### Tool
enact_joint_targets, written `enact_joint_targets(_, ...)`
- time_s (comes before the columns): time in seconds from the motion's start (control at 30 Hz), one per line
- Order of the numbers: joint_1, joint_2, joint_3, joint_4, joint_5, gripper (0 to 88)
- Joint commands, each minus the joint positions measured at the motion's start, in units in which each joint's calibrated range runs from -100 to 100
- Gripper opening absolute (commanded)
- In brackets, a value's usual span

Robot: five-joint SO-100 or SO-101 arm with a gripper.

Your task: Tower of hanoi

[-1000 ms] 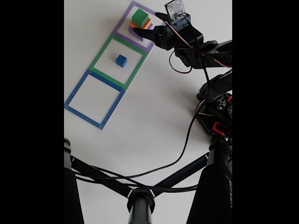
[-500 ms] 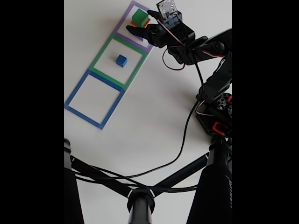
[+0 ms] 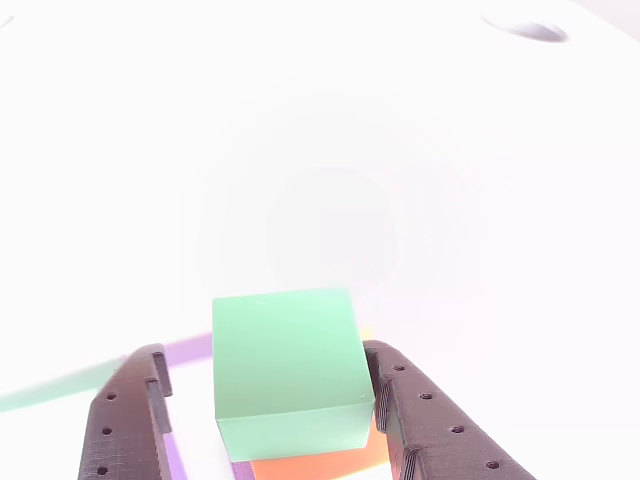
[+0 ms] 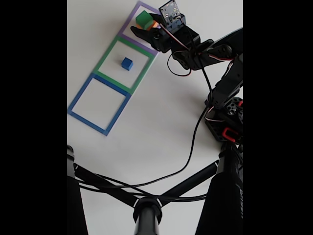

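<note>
The tower of hanoi stack stands in the purple outline (image 4: 140,6) at the top of the fixed view: a green cube (image 4: 143,19) rests on an orange cube (image 4: 153,25). The small blue cube (image 4: 127,63) sits alone inside the green outline (image 4: 104,57). My gripper (image 4: 145,23) is open and straddles the green cube. In the other view the green cube (image 3: 285,365) lies between my fingers (image 3: 430,425). The right finger is at its side and the left one stands apart. Orange (image 3: 320,463) shows beneath it. The pale-purple slab is mostly hidden.
A blue outline (image 4: 80,96) lies empty at the lower left of the row. The arm's base (image 4: 227,120) stands at the right with a black cable (image 4: 195,142) trailing down. Black stand bars (image 4: 146,210) cross the bottom.
The gripper has slid left and forward along the purple outline, from beside the stack to around the green cube. The green cube has shifted slightly left; the blue cube has not moved.
</note>
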Motion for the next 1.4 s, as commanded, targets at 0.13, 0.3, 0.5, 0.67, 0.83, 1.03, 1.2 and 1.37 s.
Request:
enact_joint_targets(0.13, -1.0, -0.7, -0.1, -1.8, 0.0, 10.3)
enact_joint_targets(0.3, -1.2, -1.2, 0.0, -1.8, 0.0, 8.1)
enact_joint_targets(0.5, -1.6, -3.3, 0.6, -1.1, 0.0, 7.2)
enact_joint_targets(0.67, -3.0, -9.9, 1.2, 4.7, 0.0, 7.2)
enact_joint_targets(0.83, -4.6, -22.1, 0.3, 18.5, 0.0, 7.1)
enact_joint_targets(1.03, -6.5, -37.6, -6.9, 43.7, 0.0, 6.7)
enact_joint_targets(1.2, -7.6, -45.6, -26.0, 78.8, 0.0, 6.7)
enact_joint_targets(1.37, -9.2, -44.3, -52.5, 110.6, 0.0, 6.6)
